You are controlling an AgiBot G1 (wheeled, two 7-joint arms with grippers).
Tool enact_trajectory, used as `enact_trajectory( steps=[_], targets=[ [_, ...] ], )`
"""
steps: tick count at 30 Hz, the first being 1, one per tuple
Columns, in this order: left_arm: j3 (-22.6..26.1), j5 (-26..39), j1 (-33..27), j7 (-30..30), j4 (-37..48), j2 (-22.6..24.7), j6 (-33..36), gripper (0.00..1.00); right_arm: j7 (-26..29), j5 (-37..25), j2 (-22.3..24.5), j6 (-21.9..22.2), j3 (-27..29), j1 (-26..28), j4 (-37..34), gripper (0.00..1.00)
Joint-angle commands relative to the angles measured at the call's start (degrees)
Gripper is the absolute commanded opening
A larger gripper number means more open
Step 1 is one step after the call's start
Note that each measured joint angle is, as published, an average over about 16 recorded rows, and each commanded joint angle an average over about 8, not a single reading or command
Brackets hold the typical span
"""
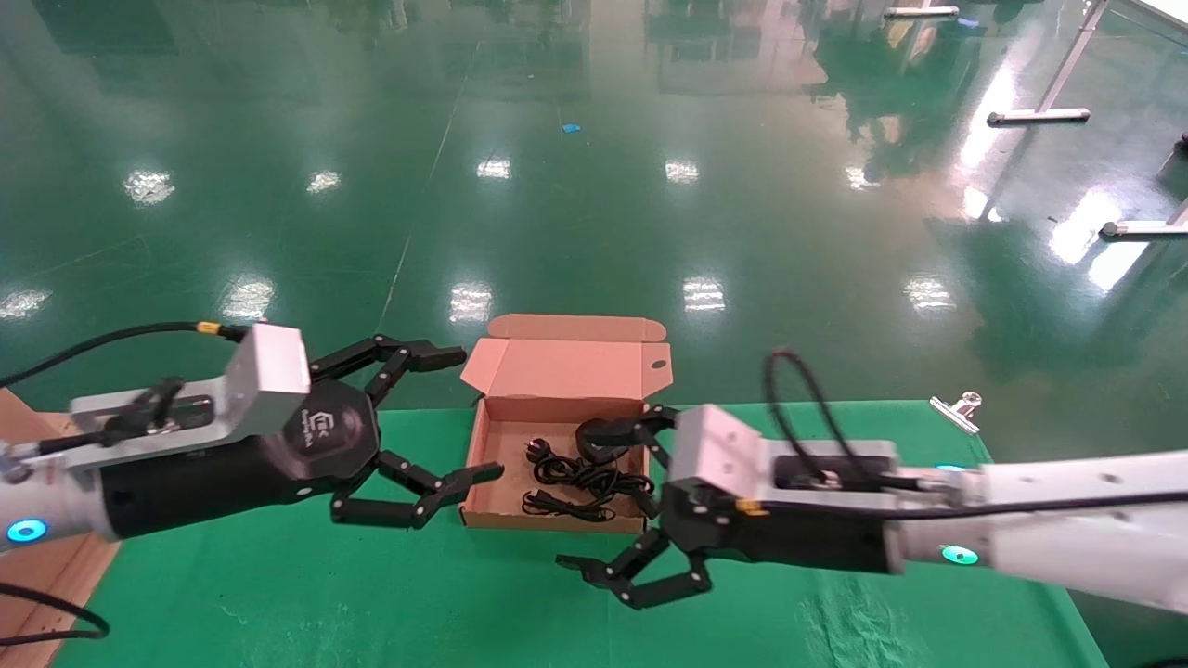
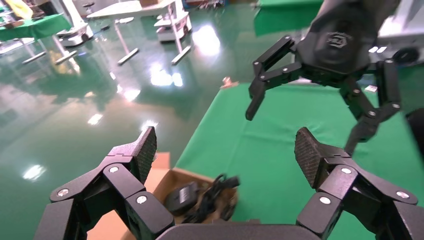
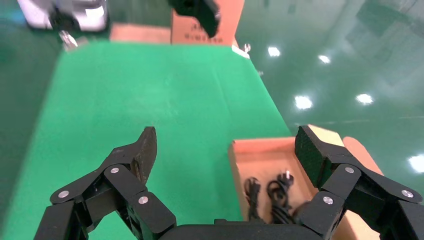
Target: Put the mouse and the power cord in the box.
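Note:
The brown cardboard box [image 1: 490, 443] stands open on the green table with its lid [image 1: 566, 366] tilted back. Inside lie the looped black power cord [image 1: 577, 482] and the black mouse [image 1: 601, 438], the mouse toward the back right corner. My left gripper [image 1: 473, 414] hovers open at the box's left side, holding nothing. On the other side, my right gripper [image 1: 608, 492] is open and empty, its upper finger over the box's right wall near the mouse. The left wrist view shows the mouse [image 2: 182, 197] and cord [image 2: 216, 192] below the left gripper [image 2: 226, 150]. The right wrist view shows the cord [image 3: 277, 192] and the box [image 3: 265, 150].
The green cloth table [image 1: 278, 575] ends just behind the box. A metal binder clip [image 1: 956, 408] sits at its far right edge. A larger cardboard carton [image 1: 28, 436] stands off the left side. Metal stand feet [image 1: 1039, 116] rest on the glossy green floor.

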Motion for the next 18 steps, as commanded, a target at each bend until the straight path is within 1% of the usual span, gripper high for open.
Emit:
enact_trajectory(
  steps=[1, 18],
  targets=[
    [-1.21, -0.63, 1.08, -1.84, -1.95, -0.78, 0.86, 1.00, 1.20, 1.45, 1.44, -1.55, 1.95, -1.22, 1.17, 1.00],
    [-11.49, -5.98, 10.22, -17.45, -18.56, -7.41, 8.17, 1.00, 11.45, 13.76, 13.72, -14.76, 18.51, -11.64, 11.12, 1.00]
  ],
)
